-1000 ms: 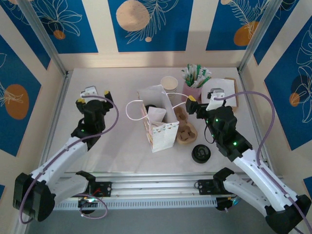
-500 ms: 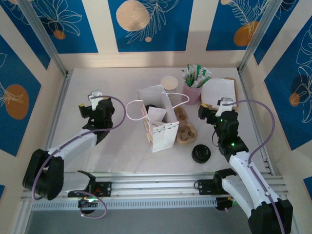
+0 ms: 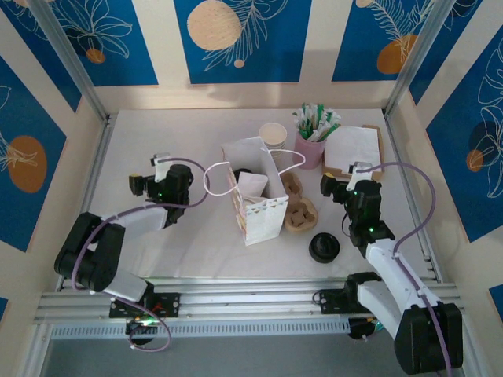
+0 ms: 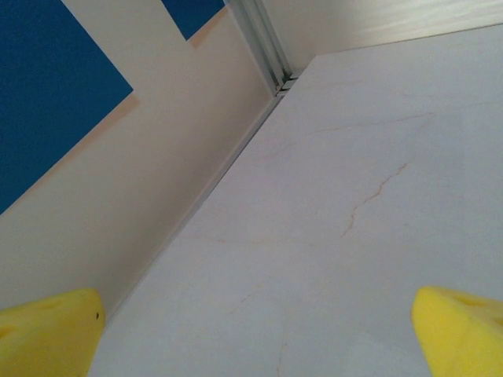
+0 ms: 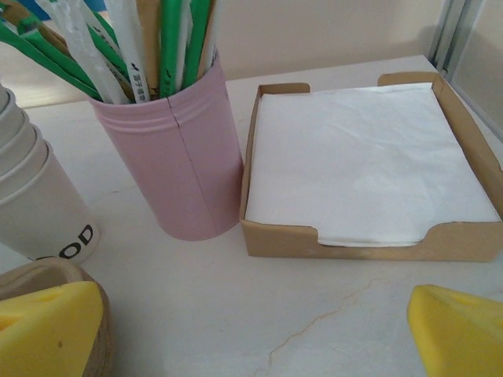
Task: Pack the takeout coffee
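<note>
The takeout coffee (image 3: pixel 243 172), a small paper cup under a round black plastic lid, is seen only as a dark patch inside the tall white paper gift bag (image 3: pixel 255 208); little of it can be made out past the bag's rim. The bag is stood upright at the middle of the pale marble-patterned table (image 3: pixel 189 236), its cord handles fallen outward.

The left gripper (image 4: pixel 251 334) is held at 9 o'clock from the bag, well apart from it. Its yellow fingertips are spread wide with nothing between them, and bare table and the side wall are seen beyond.

The right gripper (image 5: pixel 255 334) is held at 3 o'clock from the bag, likewise spread wide and gripping nothing.

A shallow brown cardboard tray (image 5: pixel 354 239) of white napkins (image 5: pixel 369 165) is placed at 2 o'clock. Just beside it, at 1 o'clock, a pink cylindrical holder (image 5: pixel 181 157) is filled with green and white wrapped sticks (image 5: pixel 173 39).

A stack of lidless cream paper cups (image 3: pixel 273 133) is found at 12 o'clock. Brown moulded pulp cup carriers (image 3: pixel 301 214) are laid against the bag's 3 o'clock side. A loose black plastic lid (image 3: pixel 324 247) is left at 4 o'clock.
</note>
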Controlling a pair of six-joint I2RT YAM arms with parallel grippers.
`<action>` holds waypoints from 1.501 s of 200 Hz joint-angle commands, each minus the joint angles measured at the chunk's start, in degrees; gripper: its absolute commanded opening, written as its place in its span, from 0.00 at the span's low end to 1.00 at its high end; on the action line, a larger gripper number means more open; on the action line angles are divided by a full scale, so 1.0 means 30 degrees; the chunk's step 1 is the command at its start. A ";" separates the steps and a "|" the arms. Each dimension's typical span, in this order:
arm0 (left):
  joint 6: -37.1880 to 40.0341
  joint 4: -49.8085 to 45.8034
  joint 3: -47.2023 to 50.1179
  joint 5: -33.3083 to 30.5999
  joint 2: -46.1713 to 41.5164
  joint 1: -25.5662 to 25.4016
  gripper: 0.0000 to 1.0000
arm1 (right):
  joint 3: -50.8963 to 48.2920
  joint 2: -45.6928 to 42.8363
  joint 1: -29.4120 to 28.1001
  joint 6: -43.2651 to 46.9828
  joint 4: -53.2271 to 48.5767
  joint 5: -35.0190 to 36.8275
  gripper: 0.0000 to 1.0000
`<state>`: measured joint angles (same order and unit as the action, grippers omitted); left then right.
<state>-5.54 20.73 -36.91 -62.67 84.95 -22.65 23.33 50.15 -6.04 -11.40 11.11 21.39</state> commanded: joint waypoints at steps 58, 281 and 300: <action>0.0129 0.2245 0.1270 0.0301 0.0676 0.0402 1.00 | -0.0396 0.3704 0.0110 0.0037 0.4059 0.1936 1.00; 0.3602 1.0236 0.4828 1.2569 0.0586 0.3635 1.00 | -0.0834 0.8920 0.0053 0.2411 1.0498 -0.1592 0.99; 0.2950 1.0935 0.5548 1.6451 0.0650 0.5001 1.00 | -0.1184 0.9925 0.0093 0.2699 1.2249 -0.1649 0.99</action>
<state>4.95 49.30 -22.87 -27.33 87.35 -12.12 21.54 76.90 -5.98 -5.52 40.32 17.47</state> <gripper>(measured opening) 0.997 0.993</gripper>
